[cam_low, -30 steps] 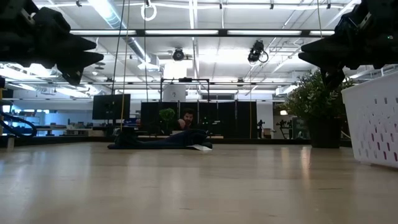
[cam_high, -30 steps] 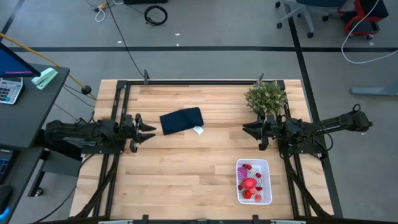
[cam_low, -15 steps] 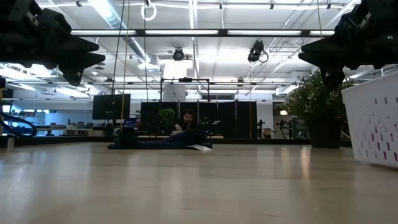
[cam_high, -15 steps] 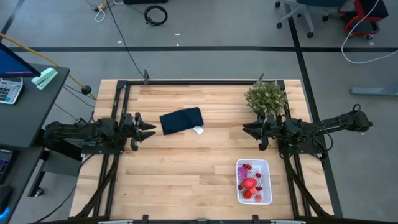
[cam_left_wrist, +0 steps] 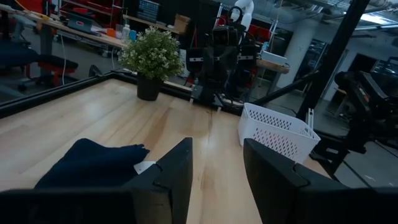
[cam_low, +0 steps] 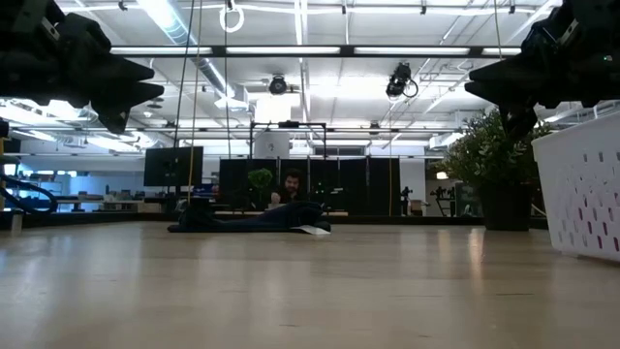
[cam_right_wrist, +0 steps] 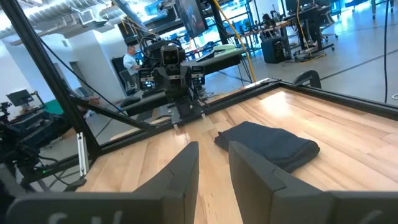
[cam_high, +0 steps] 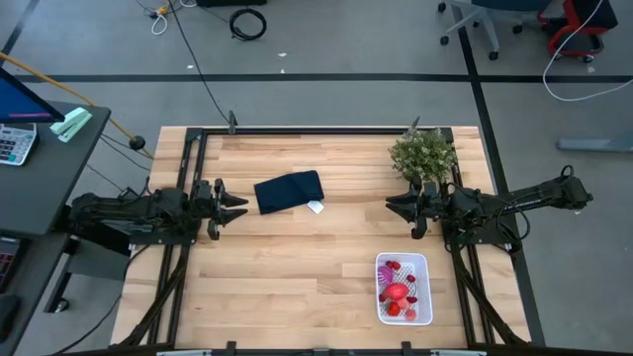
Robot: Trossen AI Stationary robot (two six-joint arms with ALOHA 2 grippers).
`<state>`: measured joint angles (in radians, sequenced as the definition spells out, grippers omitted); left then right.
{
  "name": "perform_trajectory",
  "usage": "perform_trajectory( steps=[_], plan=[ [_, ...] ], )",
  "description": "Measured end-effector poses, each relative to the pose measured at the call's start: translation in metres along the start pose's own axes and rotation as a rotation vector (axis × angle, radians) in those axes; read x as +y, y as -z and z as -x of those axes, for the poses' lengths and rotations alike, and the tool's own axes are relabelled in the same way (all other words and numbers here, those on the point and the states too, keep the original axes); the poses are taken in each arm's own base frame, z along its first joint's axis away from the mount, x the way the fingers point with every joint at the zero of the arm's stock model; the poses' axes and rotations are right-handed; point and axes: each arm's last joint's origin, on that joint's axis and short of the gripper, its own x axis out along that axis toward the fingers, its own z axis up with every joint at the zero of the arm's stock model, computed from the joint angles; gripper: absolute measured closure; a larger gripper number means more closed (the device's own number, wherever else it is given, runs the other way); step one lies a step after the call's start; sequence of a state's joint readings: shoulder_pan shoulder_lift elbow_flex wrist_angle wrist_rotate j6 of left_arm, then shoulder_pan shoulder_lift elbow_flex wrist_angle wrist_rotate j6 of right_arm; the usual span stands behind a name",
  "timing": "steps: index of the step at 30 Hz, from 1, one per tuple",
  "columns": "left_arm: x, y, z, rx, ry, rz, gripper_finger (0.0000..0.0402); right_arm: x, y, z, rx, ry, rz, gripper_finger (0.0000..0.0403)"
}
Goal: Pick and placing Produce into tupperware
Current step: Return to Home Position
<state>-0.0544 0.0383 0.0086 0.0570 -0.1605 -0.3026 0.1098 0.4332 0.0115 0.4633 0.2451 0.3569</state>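
— How is the left arm posed?

— It is stretched out low and level over the left edge of the tabletop [cam_high: 297, 267]. The left gripper [cam_high: 238, 208] is pointed inward across the wood toward the right edge. Its fingers [cam_left_wrist: 177, 168] are seen parted in the left wrist view, and nothing is held between them.

— And the right arm?

— A mirrored pose is shown. It is laid level over the right edge, and the right gripper [cam_high: 392, 206] is aimed at the left edge, so the two grippers are faced toward each other, well apart. Its fingers [cam_right_wrist: 180, 174] are set a narrow gap apart, with nothing gripped. In the low view both grippers are seen held clear above the wood.

— Where is the tupperware found?

— The tupperware [cam_high: 404, 256] is set by the near right corner, just inside the right edge. It is on the near side of the right gripper and apart from it. The produce [cam_high: 397, 292] is gathered inside it: red and pink pieces, with one purplish piece at the end toward the far edge.

— What else is carried by the tabletop?

— A dark navy cloth [cam_high: 288, 192] is laid folded between the two grippers, nearer the left one and toward the far edge. A green plant [cam_high: 423, 153] is stood by the far right corner, just beyond the right gripper.
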Motion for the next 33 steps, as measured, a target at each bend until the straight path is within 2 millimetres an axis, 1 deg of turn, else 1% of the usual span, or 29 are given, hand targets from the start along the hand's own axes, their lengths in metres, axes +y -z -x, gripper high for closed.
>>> perform_trajectory(
  steps=[6, 16, 28, 33],
  plan=[
    [0.0, 0.0, 0.0, 0.0, 0.0, 0.0, 0.0257, 0.0, 0.0, 0.0, 0.0, 0.0, 0.0, 0.0306],
    [0.0, 0.0001, 0.0, 0.0, 0.0, 0.0, 0.0244, 0.0, 0.0, 0.0, 0.0, 0.0, 0.0, 0.0306],
    [0.0, 0.0, 0.0, -0.001, 0.0, 0.0, 0.0257, 0.0, 0.0, 0.0, 0.0, 0.0, 0.0, 0.0306],
    [0.0, 0.0, 0.0, -0.001, 0.0, 0.0, 0.0254, 0.0, 0.0, 0.0, 0.0, 0.0, 0.0, 0.0306]
  ],
)
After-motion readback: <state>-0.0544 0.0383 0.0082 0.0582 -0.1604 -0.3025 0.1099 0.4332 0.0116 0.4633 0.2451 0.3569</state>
